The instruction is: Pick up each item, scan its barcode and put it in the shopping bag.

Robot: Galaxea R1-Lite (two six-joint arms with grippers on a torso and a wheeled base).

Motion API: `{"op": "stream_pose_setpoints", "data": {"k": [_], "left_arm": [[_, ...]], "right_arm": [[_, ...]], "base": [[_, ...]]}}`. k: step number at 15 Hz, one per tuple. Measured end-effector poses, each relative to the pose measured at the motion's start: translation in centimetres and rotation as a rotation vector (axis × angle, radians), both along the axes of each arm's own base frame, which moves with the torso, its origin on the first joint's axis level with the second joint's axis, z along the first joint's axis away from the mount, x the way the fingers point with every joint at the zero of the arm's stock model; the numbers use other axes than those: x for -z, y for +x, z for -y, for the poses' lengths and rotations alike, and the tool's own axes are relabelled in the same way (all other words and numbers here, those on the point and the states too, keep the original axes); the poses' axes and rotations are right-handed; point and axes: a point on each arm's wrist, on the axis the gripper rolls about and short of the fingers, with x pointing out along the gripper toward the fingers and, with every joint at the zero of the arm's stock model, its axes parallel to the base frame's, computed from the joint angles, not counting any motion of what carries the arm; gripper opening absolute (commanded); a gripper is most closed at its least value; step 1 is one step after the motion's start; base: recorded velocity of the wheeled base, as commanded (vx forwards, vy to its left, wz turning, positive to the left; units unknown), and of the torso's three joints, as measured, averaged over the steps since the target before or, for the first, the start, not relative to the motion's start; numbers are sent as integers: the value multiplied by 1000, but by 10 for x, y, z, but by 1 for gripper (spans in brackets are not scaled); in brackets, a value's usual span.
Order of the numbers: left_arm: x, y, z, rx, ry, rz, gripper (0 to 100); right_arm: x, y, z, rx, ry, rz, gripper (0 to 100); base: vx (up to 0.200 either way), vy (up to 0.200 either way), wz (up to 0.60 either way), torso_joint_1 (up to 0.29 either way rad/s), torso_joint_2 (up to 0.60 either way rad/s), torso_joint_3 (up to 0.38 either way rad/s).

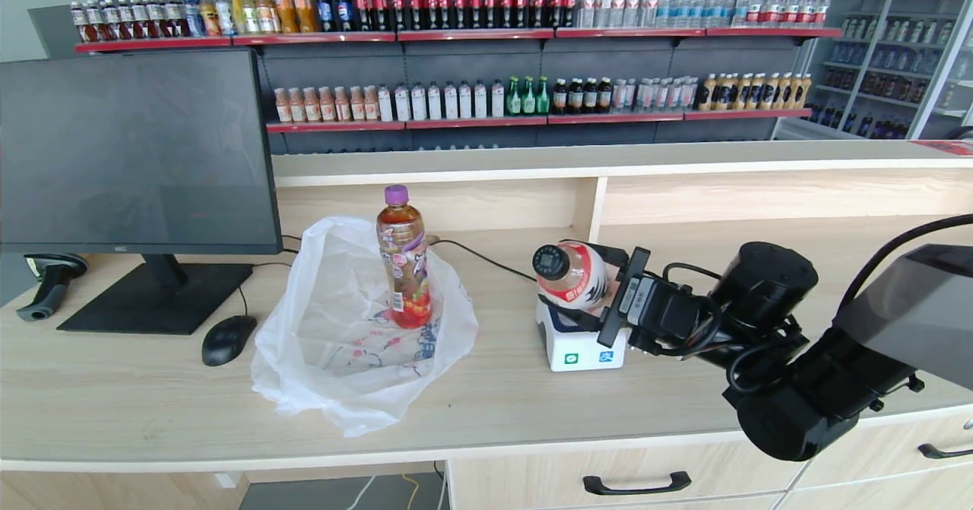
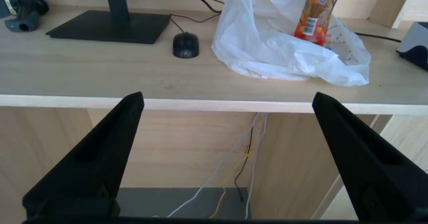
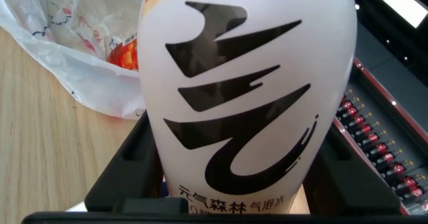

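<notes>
My right gripper point(image 1: 599, 288) is shut on a white bottle point(image 1: 572, 273) with a black cap, holding it on its side just above the white scanner box point(image 1: 581, 346). In the right wrist view the white bottle point(image 3: 244, 90) with black brush marks sits between the dark fingers point(image 3: 130, 167). An orange tea bottle point(image 1: 403, 267) with a purple cap stands upright inside the white shopping bag point(image 1: 334, 343) on the counter. My left gripper point(image 2: 227, 164) is open and holds nothing, above and in front of the counter edge point(image 2: 200, 102), with the shopping bag point(image 2: 287, 47) beyond it.
A monitor point(image 1: 137, 153) stands at the left of the counter, with a black mouse point(image 1: 226, 339) and a handheld scanner point(image 1: 49, 286) near it. A cable point(image 1: 486, 259) runs behind the bag. Shelves of bottles point(image 1: 486, 54) line the back wall. Drawers with handles point(image 1: 637, 484) lie under the counter.
</notes>
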Motion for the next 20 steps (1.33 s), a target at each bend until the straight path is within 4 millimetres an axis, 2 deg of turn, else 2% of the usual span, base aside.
{"op": "stream_pose_setpoints", "data": {"k": [5,9,14,17,20], "left_arm": [[0,0,0,0,-3,-1,100],[1,0,0,0,-19,-7,100],[1,0,0,0,-23,-9,100],[1,0,0,0,-23,-9,100],[1,0,0,1,-25,-9,100]], "right_arm": [[-21,-11,5,38,64,-12,0],[-44,-43,1,132,181,-73,0],[-71,-88,-2,300,486,-253,0],[-82,-98,4,343,687,-357,0],[-83,-102,5,328,837,-470,0]], "base": [[0,0,0,0,0,0],[0,0,0,0,0,0],[0,0,0,0,0,0],[0,0,0,0,0,0],[0,0,0,0,0,0]]}}
